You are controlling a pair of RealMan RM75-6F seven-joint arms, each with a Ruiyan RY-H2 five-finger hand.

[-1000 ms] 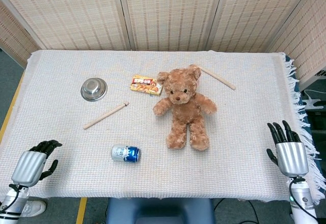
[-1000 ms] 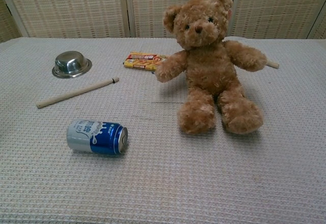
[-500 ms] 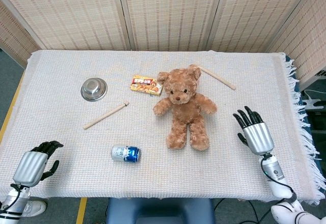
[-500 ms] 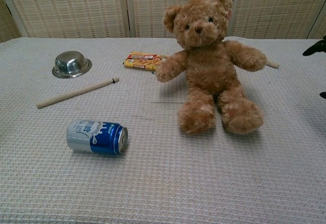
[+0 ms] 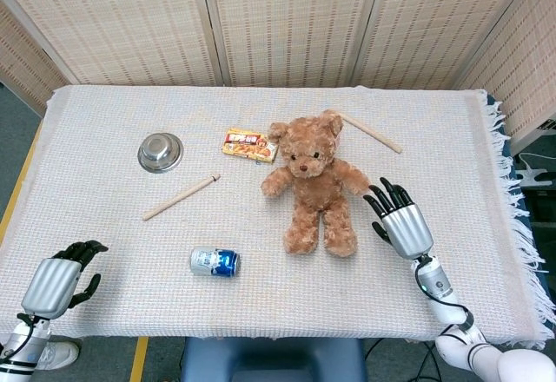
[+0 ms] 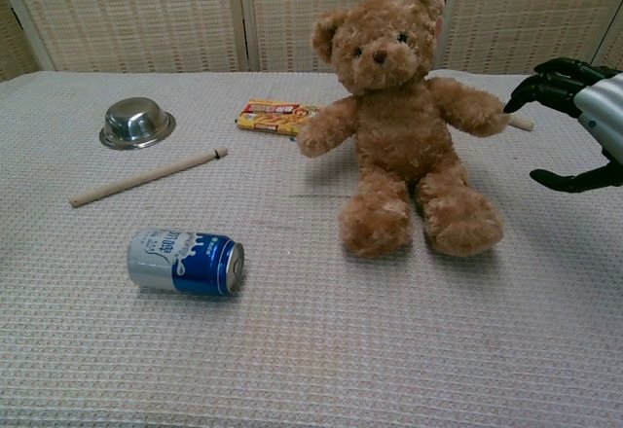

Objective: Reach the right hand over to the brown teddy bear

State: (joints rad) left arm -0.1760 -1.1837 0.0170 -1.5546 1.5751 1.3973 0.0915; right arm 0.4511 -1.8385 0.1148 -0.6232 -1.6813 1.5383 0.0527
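The brown teddy bear (image 5: 314,181) sits near the middle of the tabletop (image 5: 452,139), which is covered by a pale woven cloth. It sits upright with its back toward the far screens and its legs toward the robot.

The right robot hand (image 5: 398,220) hovers just beside the bear's outstretched arm and leg, on the bear's left-hand side in the head view. Its fingers are spread apart and point toward the bear, holding nothing; the dark fingertips (image 6: 541,86) are close to the bear's paw, but no contact shows in either view. In the chest view the thumb sits apart below the other fingers.

The left robot hand (image 5: 59,278) rests at the near left corner of the tabletop, well apart from everything, its dark fingers loosely curled and empty.

A blue and silver drink can (image 5: 214,262) lies on its side in front of the bear. A wooden stick (image 5: 181,197) lies between the can and a small steel bowl (image 5: 160,151). A yellow snack packet (image 5: 249,145) lies just beside the bear's head, and a second wooden stick (image 5: 372,134) lies behind its other shoulder.
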